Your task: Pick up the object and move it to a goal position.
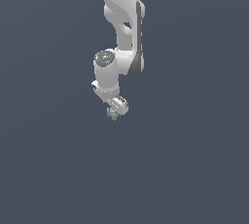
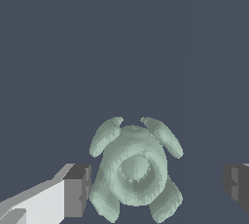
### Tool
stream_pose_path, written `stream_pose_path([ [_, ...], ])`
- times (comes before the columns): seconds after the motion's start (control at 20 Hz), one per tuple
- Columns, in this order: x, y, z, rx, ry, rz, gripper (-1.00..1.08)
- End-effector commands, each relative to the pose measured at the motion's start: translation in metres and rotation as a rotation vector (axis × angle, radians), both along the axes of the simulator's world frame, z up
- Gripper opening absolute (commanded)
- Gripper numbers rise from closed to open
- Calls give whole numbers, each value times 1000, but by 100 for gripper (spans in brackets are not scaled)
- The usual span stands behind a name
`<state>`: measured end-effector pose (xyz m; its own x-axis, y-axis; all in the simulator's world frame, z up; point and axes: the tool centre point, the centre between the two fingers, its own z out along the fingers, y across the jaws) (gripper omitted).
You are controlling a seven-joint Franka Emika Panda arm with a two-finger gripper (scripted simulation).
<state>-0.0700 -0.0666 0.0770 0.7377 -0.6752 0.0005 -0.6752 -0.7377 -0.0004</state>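
A white robot arm [image 1: 121, 28] reaches down from the top of the exterior view over a plain dark grey-blue floor [image 1: 194, 169]. At its lower end the gripper [image 1: 116, 108] points downward, and the object [image 1: 113, 113], a small pale grey-green lump, shows just at its tip, partly covered by the white gripper body.

In the wrist view the object [image 2: 133, 169] lies on the same dark floor between the two fingers. It has a rounded, ridged middle with a raised knob at the centre and four stubby lobes sticking out at the corners. One dark finger pad [image 2: 78, 189] sits just beside one lobe, very close, though whether it touches cannot be told. The other pad [image 2: 237, 184] stands clearly apart from the object, with bare floor between them. So the jaws stand wide, broader than the object, and grasp nothing.

Nothing else lies on the floor near the object, and nothing blocks the fingers on either side
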Motion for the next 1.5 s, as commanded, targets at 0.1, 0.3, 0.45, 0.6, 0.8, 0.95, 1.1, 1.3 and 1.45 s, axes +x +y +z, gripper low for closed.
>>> stream_pose_path([
  [0.1,-1,0,-22,0,1,-2,100],
  [0.3,-1,0,-34,0,1,-4,100],
  [0.45,-1,0,-36,0,1,-4,100],
  [0.6,-1,0,-36,0,1,-4,-100],
  [0.8,-1,0,-36,0,1,-4,-100],
  [0.95,-1,0,-36,0,1,-4,-100],
  [1.1,0,0,-34,0,0,-4,-100],
  [1.3,2,-1,-25,0,0,-4,-100],
  [1.45,4,-3,-12,0,0,-4,-100],
])
